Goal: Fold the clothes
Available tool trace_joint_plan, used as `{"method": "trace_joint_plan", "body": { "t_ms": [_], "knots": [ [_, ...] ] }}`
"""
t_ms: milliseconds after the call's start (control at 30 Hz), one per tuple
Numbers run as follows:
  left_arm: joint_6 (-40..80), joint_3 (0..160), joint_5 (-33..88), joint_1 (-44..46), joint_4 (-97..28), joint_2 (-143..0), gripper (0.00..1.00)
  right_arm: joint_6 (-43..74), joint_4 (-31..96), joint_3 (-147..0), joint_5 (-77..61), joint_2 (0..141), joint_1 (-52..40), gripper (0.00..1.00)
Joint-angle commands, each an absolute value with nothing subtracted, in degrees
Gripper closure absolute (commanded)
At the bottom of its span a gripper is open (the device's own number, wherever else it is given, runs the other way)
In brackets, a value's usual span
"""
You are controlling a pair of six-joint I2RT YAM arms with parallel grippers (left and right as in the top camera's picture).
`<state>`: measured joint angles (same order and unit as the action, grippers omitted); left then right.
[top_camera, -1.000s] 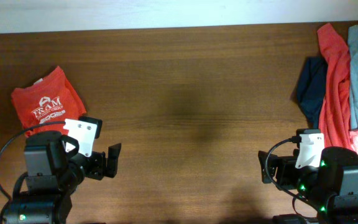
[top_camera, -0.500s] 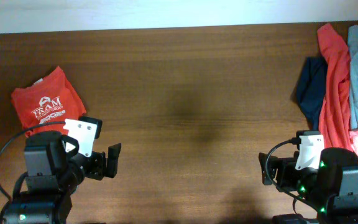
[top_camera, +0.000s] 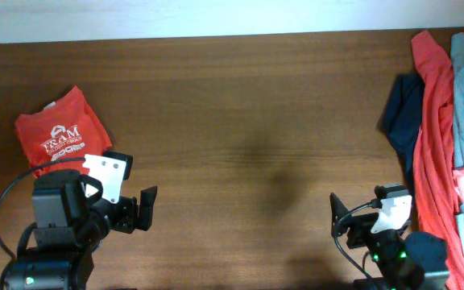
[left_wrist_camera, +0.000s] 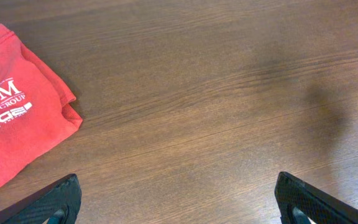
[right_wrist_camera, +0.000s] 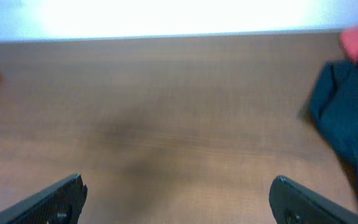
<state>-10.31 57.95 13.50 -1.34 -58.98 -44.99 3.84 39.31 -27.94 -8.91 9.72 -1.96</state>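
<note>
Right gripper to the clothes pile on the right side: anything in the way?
Nothing visible. Only bare table lies between the open right gripper and the clothes pile, whose left edge is a navy garment.

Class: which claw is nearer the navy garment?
Right. In the overhead view, the right claw sits below and left of the navy garment; the left claw is far across the table, towards its left side.

**Where the clothes lie**

One folded T-shirt (top_camera: pixel 59 138) lies on the left of the desk (top_camera: pixel 248 105), just behind the left arm (top_camera: pixel 55 213). The pile of clothes (top_camera: pixel 449 113) lies at the right edge, behind the right arm (top_camera: pixel 397 254).
</note>
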Motion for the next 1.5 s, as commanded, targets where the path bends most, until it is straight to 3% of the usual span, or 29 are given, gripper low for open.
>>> {"method": "trace_joint_plan", "body": {
  "t_ms": [0,400,1467],
  "knots": [
    [-11.25,57.78,14.11,-1.28,-59.0,-44.71,0.01,3.42,31.4,-20.1,-9.91,4.78,-1.85,0.01],
    [-11.25,57.78,14.11,-1.28,-59.0,-44.71,0.01,3.38,-0.54,-0.84,-10.24,0.19,-1.85,0.01],
    [-11.25,57.78,14.11,-1.28,-59.0,-44.71,0.01,3.22,4.03,-0.32,-5.3,0.21,-1.85,0.01]
  ]
}}
